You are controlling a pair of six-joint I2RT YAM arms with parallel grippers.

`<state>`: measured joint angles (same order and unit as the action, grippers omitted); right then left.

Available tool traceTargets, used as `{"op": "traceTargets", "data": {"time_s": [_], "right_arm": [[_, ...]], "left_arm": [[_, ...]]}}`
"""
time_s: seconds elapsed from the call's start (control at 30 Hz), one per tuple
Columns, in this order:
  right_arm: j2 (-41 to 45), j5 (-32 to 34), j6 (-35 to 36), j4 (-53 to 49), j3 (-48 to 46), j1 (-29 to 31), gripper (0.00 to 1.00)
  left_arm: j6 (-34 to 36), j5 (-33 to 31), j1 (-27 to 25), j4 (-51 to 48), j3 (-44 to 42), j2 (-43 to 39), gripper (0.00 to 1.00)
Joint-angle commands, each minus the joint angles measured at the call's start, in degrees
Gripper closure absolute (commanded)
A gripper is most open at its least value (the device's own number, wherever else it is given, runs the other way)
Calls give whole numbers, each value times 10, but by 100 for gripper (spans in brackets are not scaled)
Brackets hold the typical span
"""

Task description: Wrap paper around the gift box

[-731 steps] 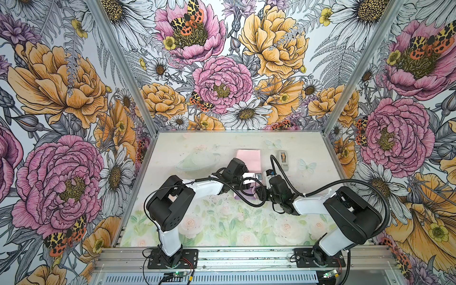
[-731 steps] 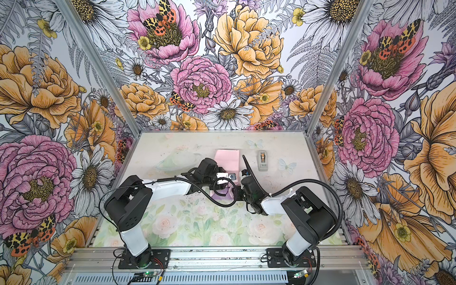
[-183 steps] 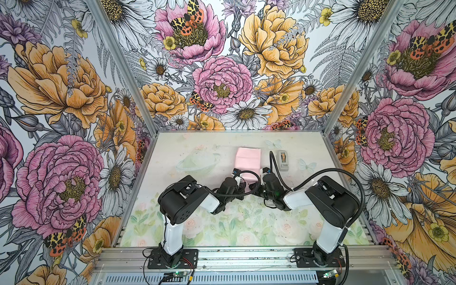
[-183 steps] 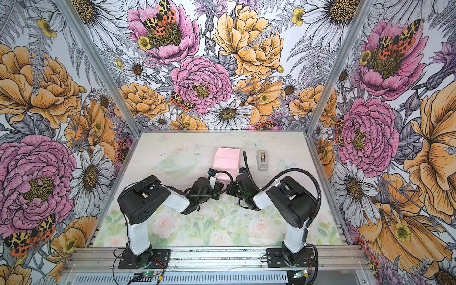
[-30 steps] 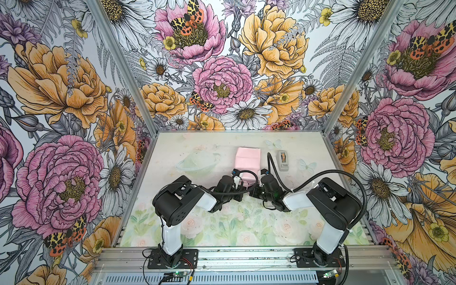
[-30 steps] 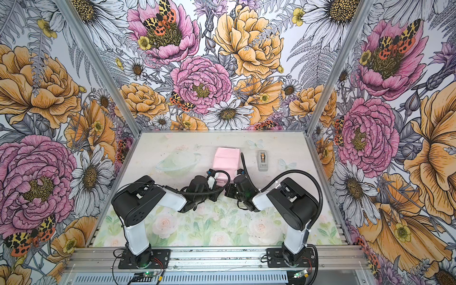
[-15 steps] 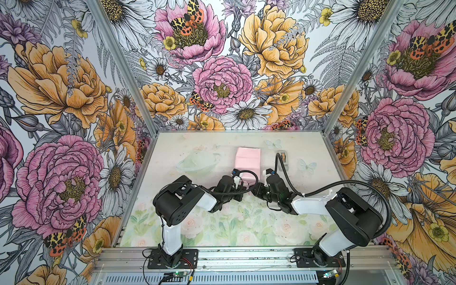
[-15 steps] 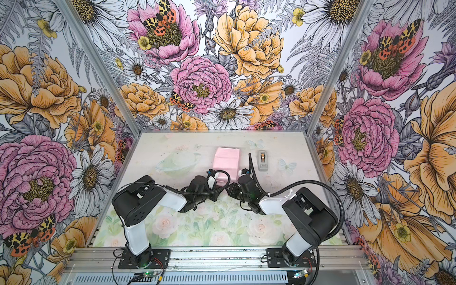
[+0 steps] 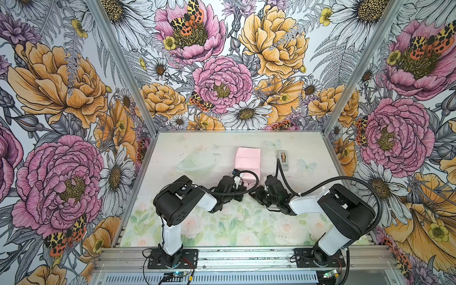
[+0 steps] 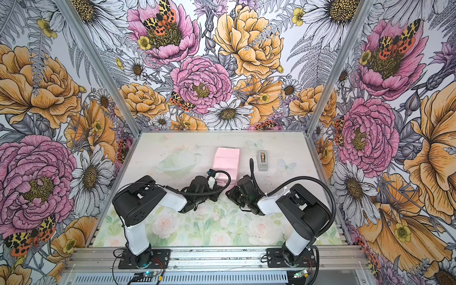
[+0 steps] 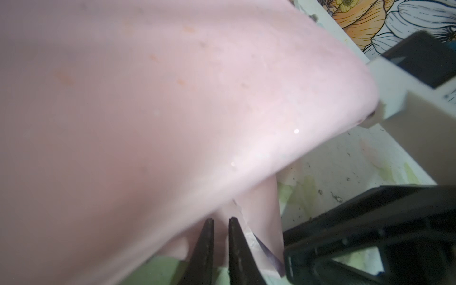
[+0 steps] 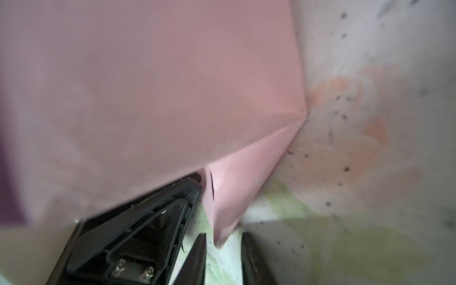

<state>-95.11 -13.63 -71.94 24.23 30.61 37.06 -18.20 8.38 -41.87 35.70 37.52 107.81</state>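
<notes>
- My left tool (image 11: 220,220) is nearest me, low over the desk (image 9: 222,222); its two fingers stand almost together with a strip of the paper (image 11: 172,98) pinched between them; I read it as clamped on the near edge of the sheet.
- My right tool (image 12: 223,237) sits just beside it, on the right; its fingers stand apart, and a pointed corner of the paper hangs between them touching neither; it holds nothing.
- The paper lies just past both tools, mid-desk, pale pink face up in both top views; it is folded into a narrow band running away from me; the near end is raised and bulging; a sliver of lilac shows at one cut edge in the left wrist view.
- The gift box I cannot see in any view; I judge it sits under the fold near the tools, but that is only a guess.
- Handling, as I judge it: the sheet is thin, light and limp; it takes a crease readily and may tear or slip under a hard tug; best taken at a corner or along a free edge, close to a crease; the box is likely stiff and light, so it may shift when the paper is pulled taut over it.
- Farther off, right of the paper and apart from it, stands the grey tape dispenser (image 9: 283,160).
</notes>
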Motion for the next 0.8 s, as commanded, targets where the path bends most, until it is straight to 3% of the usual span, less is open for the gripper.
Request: {"op": "traceTargets", "data": {"time_s": [0.0, 0.2, 0.57, 0.77], "right_arm": [[-19, -10, -33, 36, 0, -2, 73], [-34, -4, -52, 62, -3, -3, 74], [-41, 12, -67, 93, -11, -10, 87], [-32, 9, -65, 95, -13, -15, 96]], "left_arm": [[2, -9, -5, -21, 3, 14, 86], [3, -9, -5, -21, 3, 12, 85], [8, -8, -5, -21, 0, -3, 85], [47, -9, -10, -4, -15, -62, 74]]}}
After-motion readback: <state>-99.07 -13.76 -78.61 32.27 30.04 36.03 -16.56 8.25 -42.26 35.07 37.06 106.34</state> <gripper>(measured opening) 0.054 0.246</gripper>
